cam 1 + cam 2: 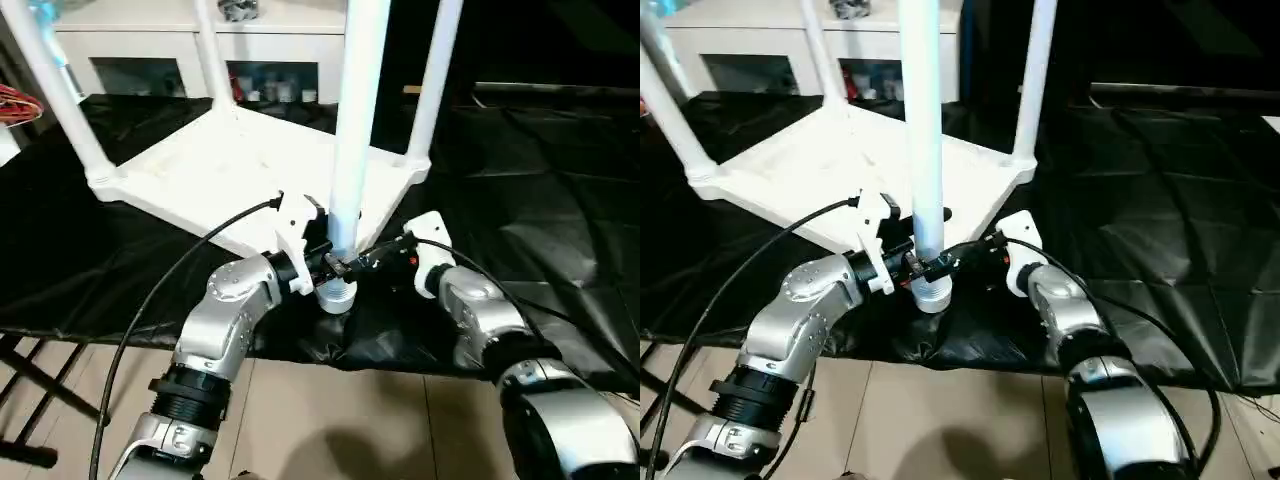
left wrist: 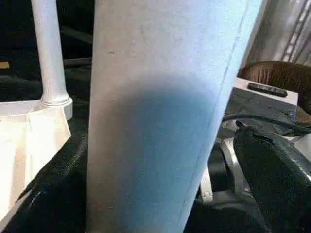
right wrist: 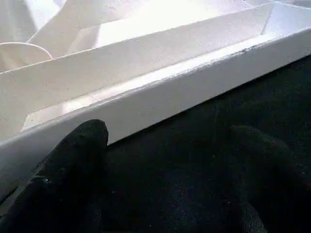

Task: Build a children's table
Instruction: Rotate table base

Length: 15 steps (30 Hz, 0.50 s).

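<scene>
The children's table lies upside down on the black cloth, its white tabletop (image 1: 220, 165) ribbed side up. Three white legs (image 1: 432, 80) stand in the far and side corner sockets. A further leg (image 1: 355, 120) is held upright, its threaded lower end free. My left gripper (image 1: 325, 262) grips that leg near its lower end, and the leg (image 2: 160, 121) is right in front of its wrist camera. My right gripper (image 1: 385, 255) reaches in from the other side, open, its fingers (image 3: 73, 170) spread over black cloth just below the tabletop's rim (image 3: 160, 92).
The black-draped table (image 1: 540, 180) ends just in front of the near socket, with floor tiles below. A white cabinet (image 1: 200, 50) stands behind. A red object (image 1: 20, 105) sits at the far left, and black stand legs (image 1: 30, 400) show at the lower left.
</scene>
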Motion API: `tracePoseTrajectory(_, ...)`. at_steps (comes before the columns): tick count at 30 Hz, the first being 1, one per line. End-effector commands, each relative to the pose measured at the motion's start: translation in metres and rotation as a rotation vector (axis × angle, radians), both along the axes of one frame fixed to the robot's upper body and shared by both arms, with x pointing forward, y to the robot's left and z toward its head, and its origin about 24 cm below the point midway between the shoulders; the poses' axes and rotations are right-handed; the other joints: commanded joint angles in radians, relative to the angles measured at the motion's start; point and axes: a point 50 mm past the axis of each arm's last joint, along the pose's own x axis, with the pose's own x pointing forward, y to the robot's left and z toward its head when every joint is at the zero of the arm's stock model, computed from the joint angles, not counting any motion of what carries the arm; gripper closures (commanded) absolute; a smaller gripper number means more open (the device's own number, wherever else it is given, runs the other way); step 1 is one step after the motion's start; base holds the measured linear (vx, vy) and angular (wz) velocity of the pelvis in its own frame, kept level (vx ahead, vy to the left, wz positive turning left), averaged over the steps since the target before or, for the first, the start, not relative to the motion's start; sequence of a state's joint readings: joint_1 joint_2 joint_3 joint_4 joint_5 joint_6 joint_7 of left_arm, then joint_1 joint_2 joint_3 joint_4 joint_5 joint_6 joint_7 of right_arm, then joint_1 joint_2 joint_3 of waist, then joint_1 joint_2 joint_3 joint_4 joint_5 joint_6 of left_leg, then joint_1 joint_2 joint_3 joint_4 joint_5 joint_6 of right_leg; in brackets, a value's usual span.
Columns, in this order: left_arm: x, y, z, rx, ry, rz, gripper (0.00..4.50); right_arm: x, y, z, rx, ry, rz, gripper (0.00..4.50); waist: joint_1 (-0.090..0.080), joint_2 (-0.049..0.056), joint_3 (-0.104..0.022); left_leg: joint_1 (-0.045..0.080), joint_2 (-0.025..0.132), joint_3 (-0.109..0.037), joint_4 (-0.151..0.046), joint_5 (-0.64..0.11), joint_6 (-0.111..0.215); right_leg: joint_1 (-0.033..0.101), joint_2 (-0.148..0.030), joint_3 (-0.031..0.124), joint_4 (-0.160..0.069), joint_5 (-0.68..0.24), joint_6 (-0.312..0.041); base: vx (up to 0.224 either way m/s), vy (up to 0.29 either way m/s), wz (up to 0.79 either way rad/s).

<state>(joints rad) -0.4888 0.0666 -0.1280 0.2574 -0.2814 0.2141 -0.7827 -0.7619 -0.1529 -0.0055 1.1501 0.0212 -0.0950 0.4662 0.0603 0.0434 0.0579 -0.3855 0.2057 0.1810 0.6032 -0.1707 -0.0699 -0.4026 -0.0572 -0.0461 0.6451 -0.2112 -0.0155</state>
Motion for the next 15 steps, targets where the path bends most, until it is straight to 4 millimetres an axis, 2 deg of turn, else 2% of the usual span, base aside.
tracePoseTrajectory(1, -0.009, -0.032, 0.011, -0.023, -0.037, -0.147, 0.03, 0.006, 0.023, 0.011, 0.016, -0.035, 0.044, 0.04, 0.007, -0.011, -0.075, 0.009, 0.019, -0.007, -0.056, -0.164, 0.06, 0.057, -0.071, 0.036, -0.082, -0.069, -0.259, 0.0, 0.0, 0.0)
tracePoseTrajectory(3, -0.006, -0.041, 0.012, -0.034, -0.036, -0.133, 0.03, 0.008, 0.024, 0.012, 0.014, -0.038, 0.021, 0.04, 0.007, -0.009, -0.074, 0.012, 0.017, -0.005, -0.055, -0.164, 0.064, 0.054, -0.069, 0.037, -0.085, -0.07, -0.264, 0.0, 0.0, 0.0)
tracePoseTrajectory(4, -0.003, -0.045, 0.012, -0.04, -0.035, -0.115, 0.03, 0.009, 0.023, 0.012, 0.008, -0.043, 0.001, 0.04, 0.008, -0.009, -0.074, 0.01, 0.017, -0.006, -0.055, -0.162, 0.063, 0.058, -0.071, 0.037, -0.084, -0.067, -0.263, 0.0, 0.0, 0.0)
tracePoseTrajectory(8, 0.006, -0.046, 0.013, -0.037, -0.043, -0.043, 0.03, 0.01, 0.019, 0.014, 0.008, -0.053, -0.023, 0.04, 0.008, -0.011, -0.077, 0.009, 0.016, -0.006, -0.054, -0.157, 0.069, 0.06, -0.071, 0.036, -0.083, -0.048, -0.26, 0.0, 0.0, 0.0)
tracePoseTrajectory(9, 0.015, -0.042, 0.011, -0.005, -0.052, 0.041, 0.03, 0.012, 0.013, 0.016, 0.003, -0.069, -0.048, 0.04, 0.007, -0.01, -0.078, 0.006, 0.015, -0.007, -0.052, -0.144, 0.079, 0.062, -0.07, 0.036, -0.082, -0.023, -0.26, 0.0, 0.0, 0.0)
tracePoseTrajectory(12, 0.028, -0.027, 0.01, 0.059, -0.058, 0.156, 0.03, 0.015, -0.001, 0.022, 0.017, -0.105, -0.098, 0.04, 0.008, -0.011, -0.08, 0.007, 0.015, -0.007, -0.05, -0.133, 0.09, 0.063, -0.07, 0.035, -0.08, 0.002, -0.257, 0.0, 0.0, 0.0)
tracePoseTrajectory(15, 0.035, -0.013, 0.008, 0.077, -0.021, 0.191, 0.03, 0.016, -0.015, 0.029, 0.035, -0.146, -0.127, 0.04, 0.008, -0.009, -0.08, 0.008, 0.015, -0.007, -0.049, -0.135, 0.095, 0.063, -0.071, 0.034, -0.079, -0.006, -0.264, 0.0, 0.0, 0.0)
